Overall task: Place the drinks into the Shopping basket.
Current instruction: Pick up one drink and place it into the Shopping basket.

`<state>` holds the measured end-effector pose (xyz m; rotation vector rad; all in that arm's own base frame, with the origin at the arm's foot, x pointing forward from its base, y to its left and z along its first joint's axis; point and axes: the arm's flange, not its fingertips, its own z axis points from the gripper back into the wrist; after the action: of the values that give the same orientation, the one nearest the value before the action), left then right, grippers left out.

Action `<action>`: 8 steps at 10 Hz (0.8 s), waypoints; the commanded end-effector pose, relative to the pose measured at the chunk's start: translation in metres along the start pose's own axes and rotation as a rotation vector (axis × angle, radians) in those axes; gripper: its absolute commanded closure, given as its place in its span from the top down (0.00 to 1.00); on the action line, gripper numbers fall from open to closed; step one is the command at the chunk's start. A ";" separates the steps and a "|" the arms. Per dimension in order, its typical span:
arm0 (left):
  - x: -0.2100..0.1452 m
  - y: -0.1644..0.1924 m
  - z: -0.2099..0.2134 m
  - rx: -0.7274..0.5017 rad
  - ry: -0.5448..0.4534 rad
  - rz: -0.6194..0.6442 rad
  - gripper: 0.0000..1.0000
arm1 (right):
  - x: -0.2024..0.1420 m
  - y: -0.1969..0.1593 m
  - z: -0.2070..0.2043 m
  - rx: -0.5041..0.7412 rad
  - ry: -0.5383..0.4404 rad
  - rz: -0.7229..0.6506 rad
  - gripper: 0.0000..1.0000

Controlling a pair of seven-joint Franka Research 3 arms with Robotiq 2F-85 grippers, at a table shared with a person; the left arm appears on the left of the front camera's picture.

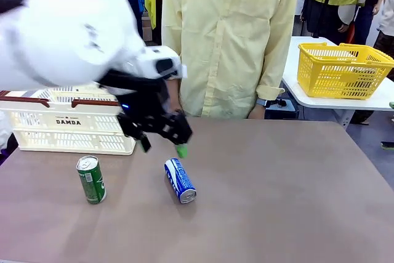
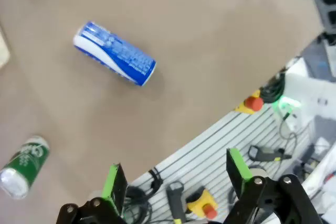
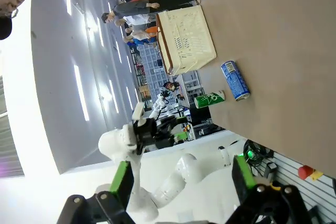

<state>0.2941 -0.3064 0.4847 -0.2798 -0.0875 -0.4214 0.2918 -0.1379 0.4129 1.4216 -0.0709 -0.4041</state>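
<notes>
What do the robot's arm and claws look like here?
The left arm has a bulky, rounded white shell. The left claw is black, two-fingered, with green pads and a small blue light on its body. The right claw matches: black links, green pads.

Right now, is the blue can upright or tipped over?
Tipped: the blue can lies on its side on the table, silver end facing the camera.

1x green can, 1x blue can, 1x Shopping basket & 1x yellow basket.
</notes>
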 end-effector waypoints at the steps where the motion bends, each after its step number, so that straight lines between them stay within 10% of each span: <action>1: 0.044 0.001 -0.019 -0.022 -0.107 0.207 1.00 | -0.001 0.000 0.002 0.004 0.009 0.027 1.00; 4: 0.063 0.002 -0.049 0.011 -0.156 0.376 1.00 | -0.001 0.000 0.002 0.004 0.009 0.027 1.00; 5: 0.058 0.005 -0.043 0.000 -0.012 0.259 1.00 | -0.001 0.000 0.002 0.004 0.009 0.027 1.00; 8: 0.057 0.010 -0.052 -0.026 -0.135 0.360 1.00 | -0.001 0.000 0.002 0.004 0.009 0.027 1.00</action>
<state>0.3542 -0.3365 0.4407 -0.3489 -0.1425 -0.0693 0.2917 -0.1380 0.4129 1.4218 -0.0709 -0.4044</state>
